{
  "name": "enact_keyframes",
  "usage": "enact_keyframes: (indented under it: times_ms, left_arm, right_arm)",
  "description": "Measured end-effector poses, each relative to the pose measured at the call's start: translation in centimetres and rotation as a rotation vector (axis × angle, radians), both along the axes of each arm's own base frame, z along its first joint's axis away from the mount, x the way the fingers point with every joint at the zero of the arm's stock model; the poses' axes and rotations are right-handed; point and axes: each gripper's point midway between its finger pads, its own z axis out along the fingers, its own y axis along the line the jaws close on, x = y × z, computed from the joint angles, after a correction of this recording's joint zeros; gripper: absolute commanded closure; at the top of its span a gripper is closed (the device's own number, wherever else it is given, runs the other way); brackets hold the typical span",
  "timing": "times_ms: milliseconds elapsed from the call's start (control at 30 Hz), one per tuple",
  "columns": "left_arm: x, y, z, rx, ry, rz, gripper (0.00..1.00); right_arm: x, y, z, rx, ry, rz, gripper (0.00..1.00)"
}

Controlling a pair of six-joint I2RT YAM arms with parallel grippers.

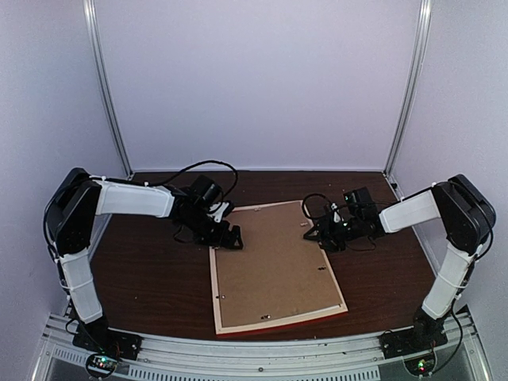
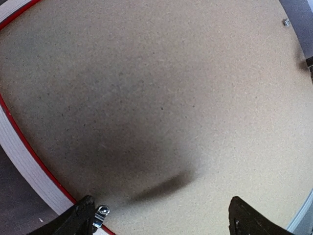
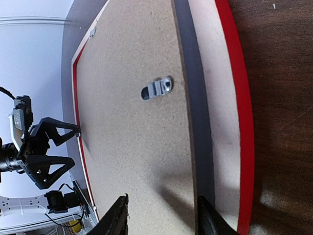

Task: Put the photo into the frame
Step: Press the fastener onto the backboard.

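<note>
The frame (image 1: 278, 326) lies face down on the table, red edge outward and pale wood up. A plain brown backing board (image 1: 270, 270) fills it. The photo is hidden. My left gripper (image 1: 230, 236) hovers open over the frame's far left side; in the left wrist view its fingers (image 2: 166, 218) stand wide over the board, beside a metal clip (image 2: 101, 213) and the frame rail (image 2: 19, 152). My right gripper (image 1: 321, 238) is at the right side. Its jaws (image 3: 164, 218) stand apart over the board's (image 3: 127, 137) edge, which sits slightly raised above the rail (image 3: 239, 122).
The dark wooden table (image 1: 143, 270) has white walls behind and at both sides. A metal turn clip (image 3: 157, 88) lies on the board near its right edge. The left gripper (image 3: 76, 147) shows across the board in the right wrist view. Cables trail behind both wrists.
</note>
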Motion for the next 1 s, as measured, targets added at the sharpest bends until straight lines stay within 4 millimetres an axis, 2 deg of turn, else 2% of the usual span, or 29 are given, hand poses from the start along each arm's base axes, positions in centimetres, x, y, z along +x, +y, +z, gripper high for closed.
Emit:
enact_keyframes:
  times_ms: [133, 300, 500, 733, 900, 1000]
  left_arm:
    - [-0.3, 0.0, 0.4, -0.011, 0.019, 0.011, 0.04]
    - [-0.2, 0.1, 2.2, -0.026, -0.023, 0.01, 0.04]
    - [0.3, 1.6, 4.0, 0.032, -0.108, 0.02, 0.04]
    - [-0.4, 2.9, 2.8, 0.096, -0.102, -0.002, 0.05]
    - [-0.5, 2.8, 2.3, 0.101, -0.096, -0.018, 0.05]
    - [-0.7, 2.8, 1.4, 0.11, -0.074, -0.029, 0.05]
  right_arm:
    - [-0.1, -0.1, -0.2, -0.001, 0.003, -0.004, 0.54]
    - [-0.1, 0.0, -0.2, 0.0, 0.007, -0.009, 0.54]
    - [-0.1, 0.1, -0.1, 0.001, 0.007, -0.009, 0.54]
    - [-0.1, 0.1, -0.1, 0.002, 0.007, -0.01, 0.55]
    - [-0.1, 0.1, -0.1, 0.003, 0.008, -0.01, 0.55]
    - [-0.1, 0.1, -0.1, 0.003, 0.008, -0.01, 0.55]
